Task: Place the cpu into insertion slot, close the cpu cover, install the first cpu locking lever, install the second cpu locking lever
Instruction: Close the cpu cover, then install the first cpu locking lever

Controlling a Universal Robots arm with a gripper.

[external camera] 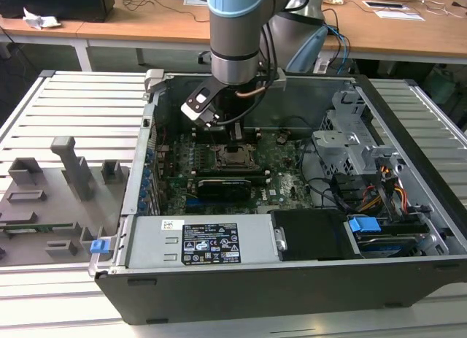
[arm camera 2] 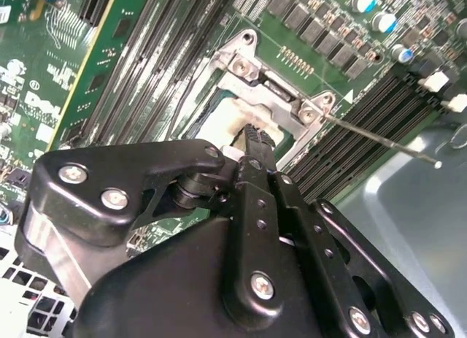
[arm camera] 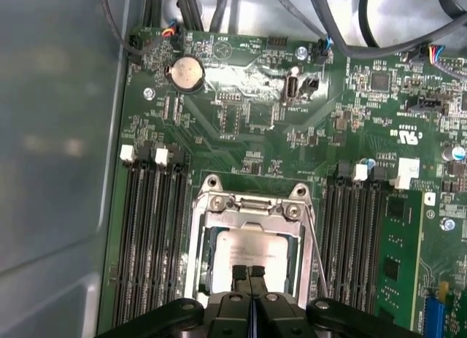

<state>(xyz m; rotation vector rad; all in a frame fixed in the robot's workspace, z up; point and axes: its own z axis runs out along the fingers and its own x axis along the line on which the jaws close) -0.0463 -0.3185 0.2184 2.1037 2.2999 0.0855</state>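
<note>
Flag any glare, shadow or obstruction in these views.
Exterior view: the arm shades the insertion slot, which reads dark. First wrist view: whitish glare on the motherboard beyond the slot. Second wrist view: the black body of the gripper blocks much of the frame, and the cpu looks washed pale.

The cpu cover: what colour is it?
Silver-grey; the cpu cover shows best in the first wrist view.

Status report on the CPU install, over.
Gripper shut, right over the cpu. Cpu in the insertion slot, cpu cover looks down. One locking lever stands free.
</note>
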